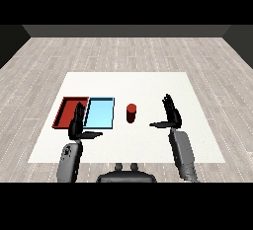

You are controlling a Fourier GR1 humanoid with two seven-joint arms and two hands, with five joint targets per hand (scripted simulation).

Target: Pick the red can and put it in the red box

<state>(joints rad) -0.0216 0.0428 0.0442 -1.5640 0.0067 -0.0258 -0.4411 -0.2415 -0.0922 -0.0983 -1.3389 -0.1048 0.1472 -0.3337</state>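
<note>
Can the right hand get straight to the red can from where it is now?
Probably yes. The right hand is open, its thumb pointing toward the red can, which stands upright on the white table with bare surface between them. The light blue tray lies on the can's far side.

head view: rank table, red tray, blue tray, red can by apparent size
1. white table
2-3. red tray and light blue tray: look about alike, and the left hand covers part of the red one, so unranked
4. red can

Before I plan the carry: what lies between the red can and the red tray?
In the head view, the light blue tray lies between the red can and the red tray.
</note>
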